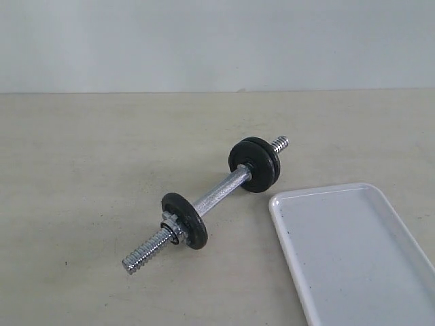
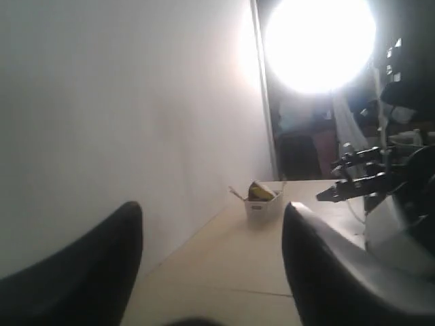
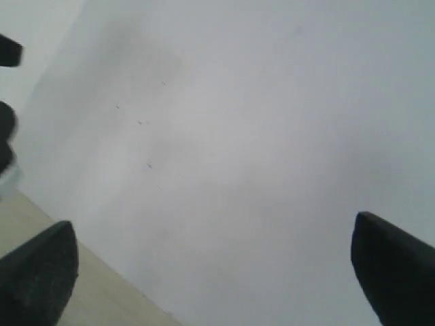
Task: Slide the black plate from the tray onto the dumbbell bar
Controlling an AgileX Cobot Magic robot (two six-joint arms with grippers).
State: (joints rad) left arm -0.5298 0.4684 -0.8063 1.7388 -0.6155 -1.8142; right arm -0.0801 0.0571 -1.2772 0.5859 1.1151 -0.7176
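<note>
Since the tray sat bare just beside the dumbbell bar, we figured the black plate was already on its far end, snug against another disc. Both arms hung clear of the table, so our left gripper was just part open and our right gripper gaped wide, both holding nothing.

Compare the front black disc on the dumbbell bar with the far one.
The front disc looks single and thin; the far disc looks thicker, perhaps two stacked. A chrome nut sits outside the front disc; none shows beyond the far disc. Both are round, black and on the dumbbell bar.
</note>
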